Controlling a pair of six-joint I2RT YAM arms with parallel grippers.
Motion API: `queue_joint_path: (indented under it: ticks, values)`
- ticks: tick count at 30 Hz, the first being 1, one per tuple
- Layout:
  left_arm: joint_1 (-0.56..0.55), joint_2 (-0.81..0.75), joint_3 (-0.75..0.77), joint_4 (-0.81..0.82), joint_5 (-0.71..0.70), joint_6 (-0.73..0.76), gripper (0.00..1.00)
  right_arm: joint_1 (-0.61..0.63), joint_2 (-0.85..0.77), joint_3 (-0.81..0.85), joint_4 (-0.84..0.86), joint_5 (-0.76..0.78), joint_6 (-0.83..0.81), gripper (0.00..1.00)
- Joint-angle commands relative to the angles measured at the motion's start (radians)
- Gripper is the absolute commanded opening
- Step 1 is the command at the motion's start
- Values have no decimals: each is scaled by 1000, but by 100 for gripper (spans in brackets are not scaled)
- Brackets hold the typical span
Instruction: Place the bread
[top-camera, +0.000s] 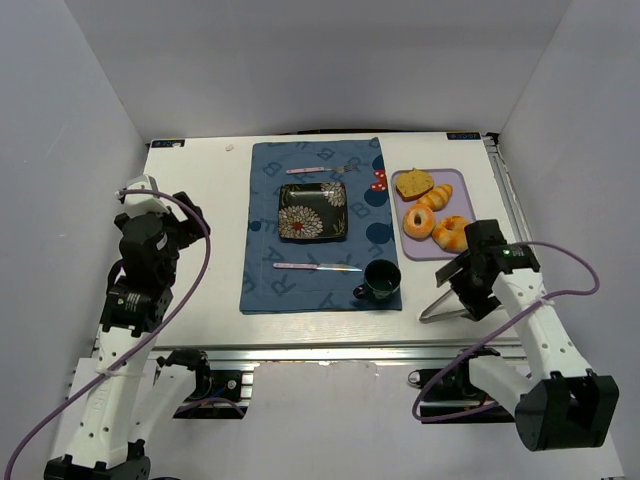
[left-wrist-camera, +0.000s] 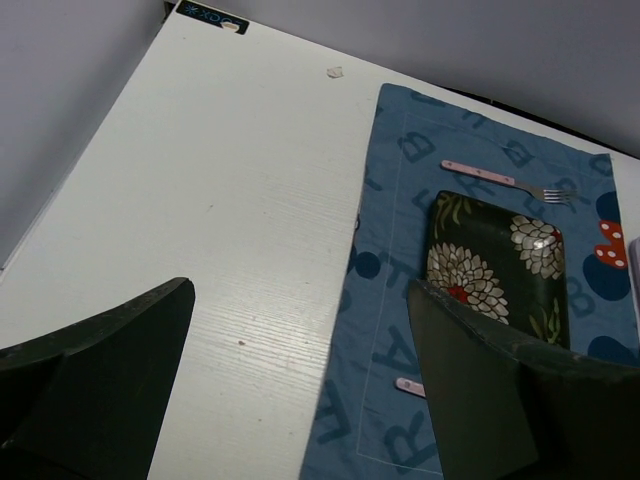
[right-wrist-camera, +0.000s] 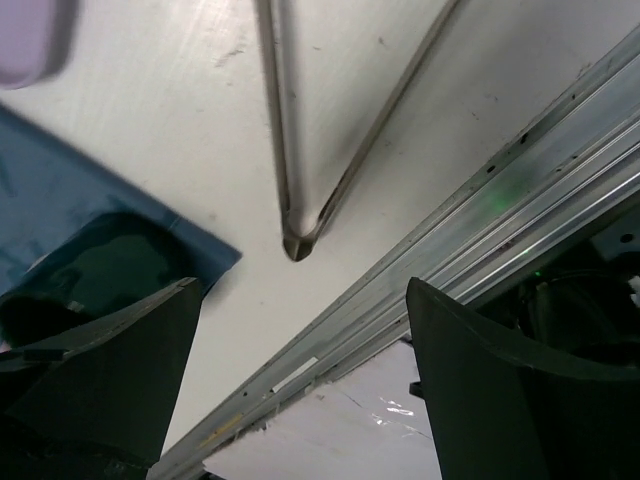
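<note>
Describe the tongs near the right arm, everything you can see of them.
The tongs look like bare metal: two thin, flat arms joined in a V at a narrow hinge end. They lie flat and spread open on the white table, near its front edge, right of the blue mat and in front of the purple tray. The hinge points mostly to the left. The open right claw is above them and hides their tips in the top view. Contact cannot be told.

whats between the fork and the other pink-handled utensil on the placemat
The dark floral plate, lying on the blue placemat; the top external view shows it.
</note>
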Motion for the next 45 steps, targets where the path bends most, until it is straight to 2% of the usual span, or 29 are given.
queue_joint_path:
  ticks: [1,8,12,21,36,45]
  values:
    - [-7,-15,-7,-29,-46,42,98,-26,6,-88,143,-22,94,89]
    - [-9,5,-16,-20,-50,45,98,-103,124,-143,329,14,-17,89]
    - [-7,31,-7,-11,-46,50,98,-152,193,-154,378,3,-37,89]
    - [-7,181,67,-107,-17,59,98,-166,210,-159,358,0,-7,89]
    - [-7,188,61,-86,9,73,98,-168,269,-223,426,12,-19,89]
    - [-7,198,55,-78,20,62,98,-168,261,-174,447,22,-42,89]
